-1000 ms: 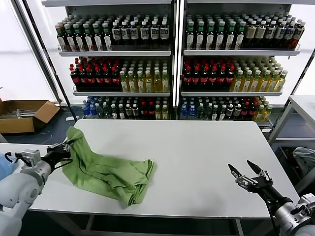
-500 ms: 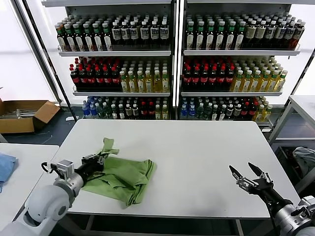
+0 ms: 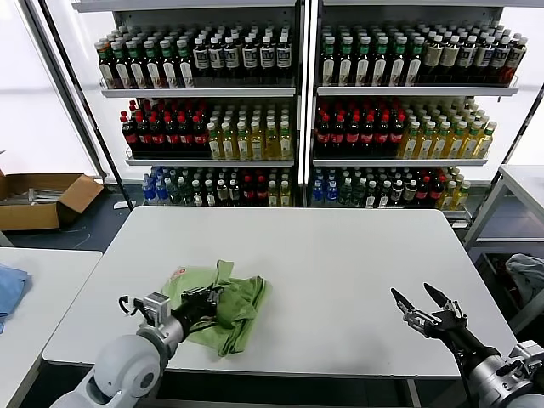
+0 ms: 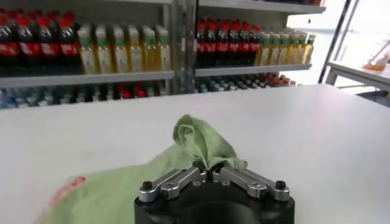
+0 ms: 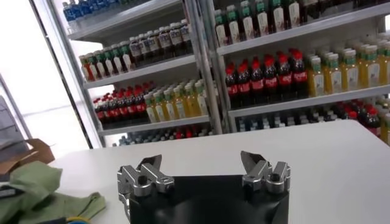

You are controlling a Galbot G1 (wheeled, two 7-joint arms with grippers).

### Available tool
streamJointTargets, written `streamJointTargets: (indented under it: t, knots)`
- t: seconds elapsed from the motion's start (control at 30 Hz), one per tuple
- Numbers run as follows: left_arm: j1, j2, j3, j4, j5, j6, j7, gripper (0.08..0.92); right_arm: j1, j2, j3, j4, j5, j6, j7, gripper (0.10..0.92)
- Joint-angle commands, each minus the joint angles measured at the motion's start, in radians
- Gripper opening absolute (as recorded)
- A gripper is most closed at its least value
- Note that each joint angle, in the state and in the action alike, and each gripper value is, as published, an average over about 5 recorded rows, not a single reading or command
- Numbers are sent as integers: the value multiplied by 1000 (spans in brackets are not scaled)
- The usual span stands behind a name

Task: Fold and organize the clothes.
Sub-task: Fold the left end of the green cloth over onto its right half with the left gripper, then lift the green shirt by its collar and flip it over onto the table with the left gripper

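Tall metal shelving racks [image 3: 297, 102] packed with rows of dark, red, yellow and green drink bottles fill the background. In front of them stands a broad white rectangular table [image 3: 340, 263], with a second white table [image 3: 34, 297] just beside it on the robot's left. On that side table's far left edge lies a blue cloth [image 3: 8, 287], and an open brown cardboard box [image 3: 42, 197] sits on the floor beyond.

The light green soft polo shirt [image 3: 223, 304] lies bunched in a loose heap on the broad table's near left part, close to the front edge; a bit of its red-and-white print [image 3: 178, 274] shows at the heap's left side. In the left wrist view a peak of green fabric [image 4: 204, 143] rises just past the fingers.

The left gripper [image 3: 206, 300] reaches in from the near left and is clenched on a fold of the shirt, its fingers [image 4: 177, 181] pressed together around the cloth.

The right gripper [image 3: 422, 306] hovers over the table's near right part, well apart from the shirt, released with its two fingers [image 5: 148, 170] spread wide and holding nothing.
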Motion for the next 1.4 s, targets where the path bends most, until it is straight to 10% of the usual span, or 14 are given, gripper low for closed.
streamJointTargets:
  t: [0.03, 0.57, 0.87, 1.4]
  knots:
    - [-30, -61, 109, 60, 7, 8, -41, 138, -3, 5, -6, 3, -4, 0, -1, 823]
    - [12, -71, 33, -109, -134, 8, -143, 586, 13, 22, -60, 17, -25, -3, 3, 823]
    - [29, 53, -233, 18, -179, 6, -12, 805, 2, 28, -71, 21, -34, 2, -8, 823]
    - [-36, 58, -225, 370, -134, -4, 85, 823, -2, 32, -84, -4, -48, 14, -22, 823]
